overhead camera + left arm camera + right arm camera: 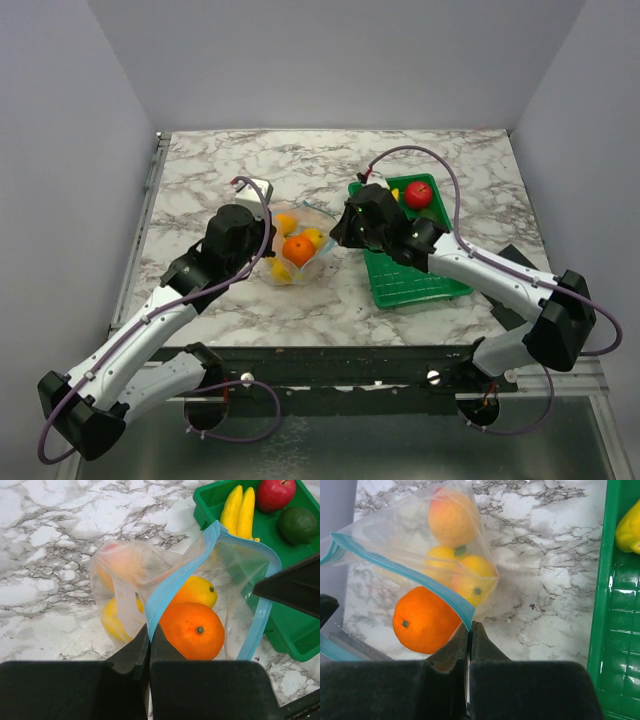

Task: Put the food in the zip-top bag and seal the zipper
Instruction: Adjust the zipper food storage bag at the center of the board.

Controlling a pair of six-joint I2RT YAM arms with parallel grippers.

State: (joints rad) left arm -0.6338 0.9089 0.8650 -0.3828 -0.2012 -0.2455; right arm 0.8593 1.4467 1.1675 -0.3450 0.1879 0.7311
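Veined white marble table between plain grey walls.

Our left arm reaches from the near left toward the table's middle. Our right arm reaches in from the near right, and the two wrists face each other, close together. Our left gripper is pinched tight on the zipper. Our right gripper clamps its other side.

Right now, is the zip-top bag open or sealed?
Open. The two blue zipper strips stand apart, an orange showing between them; left gripper and right gripper each pinch one.
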